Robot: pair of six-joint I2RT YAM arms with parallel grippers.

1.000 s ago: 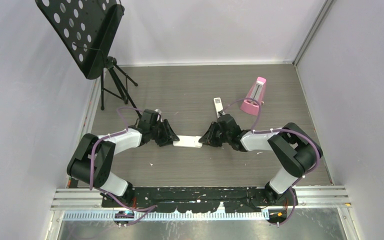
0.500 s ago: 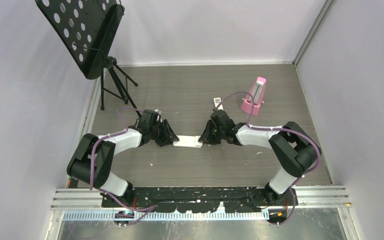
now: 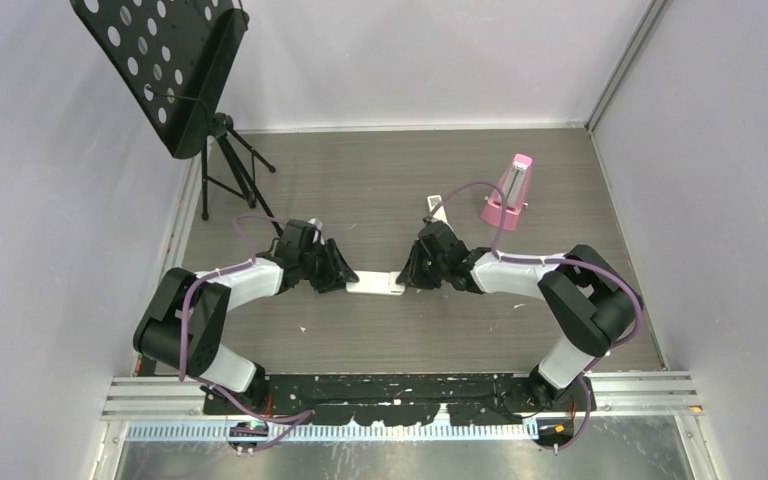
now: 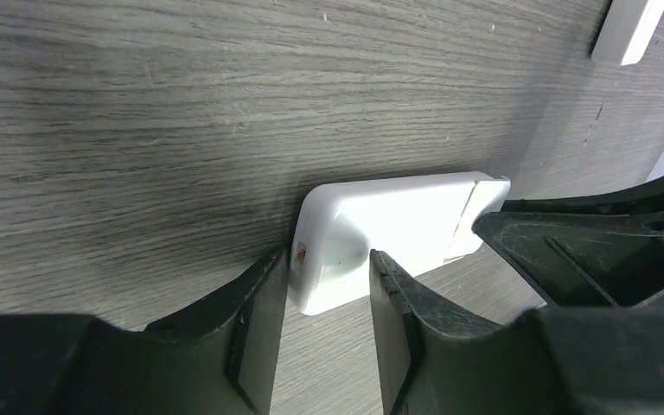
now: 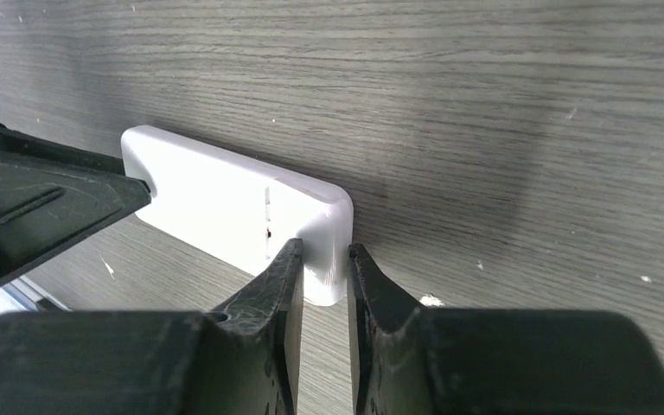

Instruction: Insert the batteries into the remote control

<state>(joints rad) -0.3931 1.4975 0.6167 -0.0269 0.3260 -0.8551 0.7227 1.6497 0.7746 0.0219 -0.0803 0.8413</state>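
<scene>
The remote control (image 3: 375, 284) lies flat on the grey wood floor with its plain white back up. A seam crosses that back near the right end (image 5: 267, 210). My left gripper (image 3: 345, 280) is part open around the remote's left end, whose rounded corner (image 4: 337, 259) sits between the two fingers. My right gripper (image 3: 403, 280) is shut on the opposite end, pinching the right corner (image 5: 327, 251) between narrow-set fingers. In the left wrist view the right gripper's dark finger (image 4: 596, 233) covers the far end of the remote. The batteries are out of view.
A longer slim white remote (image 3: 434, 205) lies just beyond the right wrist, partly hidden by it. A pink metronome (image 3: 506, 193) stands at the back right. A black music stand (image 3: 175, 70) on a tripod occupies the back left corner.
The right wrist has turned a little, its gripper still holding the remote's right end. The left arm and the remote have stayed put.
</scene>
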